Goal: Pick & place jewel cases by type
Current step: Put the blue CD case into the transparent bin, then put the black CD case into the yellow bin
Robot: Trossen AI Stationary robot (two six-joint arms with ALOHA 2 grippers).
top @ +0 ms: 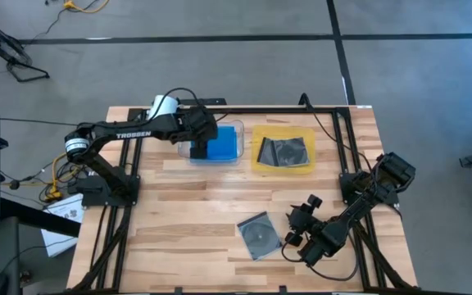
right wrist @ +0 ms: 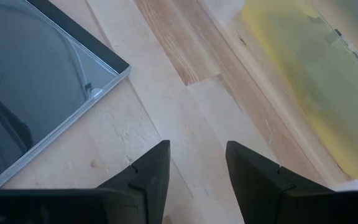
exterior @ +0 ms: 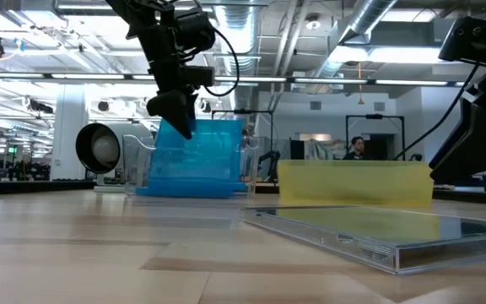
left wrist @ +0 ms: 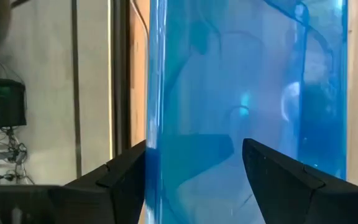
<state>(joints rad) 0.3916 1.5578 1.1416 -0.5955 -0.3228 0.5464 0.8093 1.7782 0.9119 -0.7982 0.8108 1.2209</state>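
Blue jewel cases (top: 226, 143) (exterior: 201, 156) (left wrist: 247, 74) sit in the clear tray (top: 241, 125) at the table's far side; in the low view they rise tilted above its wall. My left gripper (top: 197, 147) (exterior: 180, 122) (left wrist: 194, 168) is open and points down at their left edge. Grey-clear cases with dark discs (top: 283, 151) lie in the yellow tray (top: 260, 166) (exterior: 353, 181) (right wrist: 309, 81). One more grey-clear case (top: 259, 236) (exterior: 369, 228) (right wrist: 36, 81) lies flat on the wood near the near edge. My right gripper (top: 292, 228) (right wrist: 197, 168) is open just right of it, over bare wood. My left gripper comes from above, pointing down. One finger (left wrist: 126, 177) stands outside the blue case's left edge (left wrist: 154, 93) and the other (left wrist: 272, 171) over its blue face. I cannot tell whether either finger touches it.
A white-ended cylinder (top: 164, 105) (exterior: 99, 148) lies at the far edge, left of the clear tray. Black frame rails (top: 121, 176) run along the table's left, right and far sides. Bare wood (top: 187, 205) lies between the trays and the near edge. A person (exterior: 357, 148) stands far behind.
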